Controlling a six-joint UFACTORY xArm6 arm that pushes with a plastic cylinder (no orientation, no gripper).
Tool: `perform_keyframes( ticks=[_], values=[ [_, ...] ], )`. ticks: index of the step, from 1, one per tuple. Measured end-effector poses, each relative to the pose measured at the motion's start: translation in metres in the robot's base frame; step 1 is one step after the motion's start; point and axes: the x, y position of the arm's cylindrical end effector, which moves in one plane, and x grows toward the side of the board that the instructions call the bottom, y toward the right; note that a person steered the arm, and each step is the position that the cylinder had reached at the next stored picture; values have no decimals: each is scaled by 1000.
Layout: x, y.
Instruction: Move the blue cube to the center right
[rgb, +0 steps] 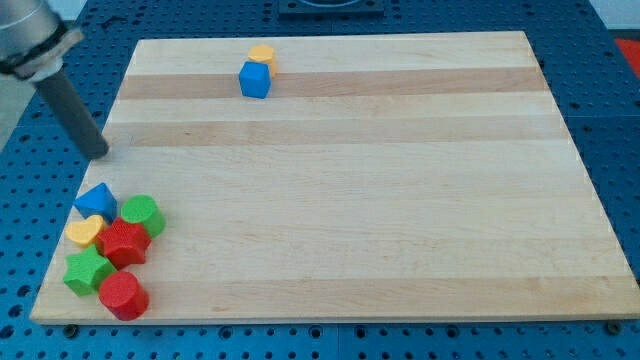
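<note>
The blue cube sits near the top of the wooden board, left of its middle. A small yellow block touches it just above. My tip is at the board's left edge, well to the lower left of the blue cube and apart from it. It is just above a cluster of blocks at the bottom left.
The bottom-left cluster holds a blue triangular block, a green cylinder, a yellow heart, a red block, a green star and a red cylinder.
</note>
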Motion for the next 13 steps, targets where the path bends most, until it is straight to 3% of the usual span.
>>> perform_keyframes(
  ticks=[2,4,10,13],
  values=[
    [-77,-3],
    [-120,60],
    [-111,306],
    [-48,319]
  ],
)
